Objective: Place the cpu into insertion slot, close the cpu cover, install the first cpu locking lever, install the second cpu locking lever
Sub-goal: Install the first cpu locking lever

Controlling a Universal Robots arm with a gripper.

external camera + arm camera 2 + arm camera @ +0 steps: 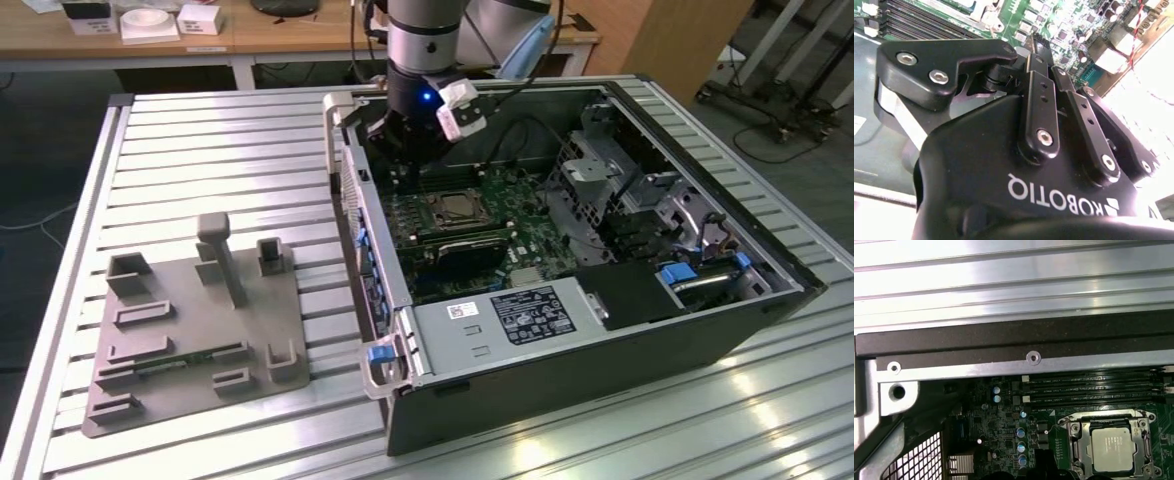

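The cpu [1111, 450] lies flat in the insertion slot [1070, 440] on the green motherboard, its silvery top facing up. The cpu cover [1143, 447] lies down around it as a metal frame, and the chip shows through the cut-out. I cannot tell the locking levers apart from that frame. In the exterior view the same socket [461, 208] sits mid-board inside the open computer case. My gripper [404, 178] hangs inside the case near its wall on the exterior view's left, just beyond the socket's far corner. Its black fingers [1036, 50] meet at the tips, shut on nothing.
Long memory slots [1094, 386] run beside the socket. The case wall [350, 205] stands close to the gripper. A power supply [507, 315], a black block [627, 292] and a drive cage [607, 170] crowd the case. A grey fixture plate [200, 330] lies on the slatted table.
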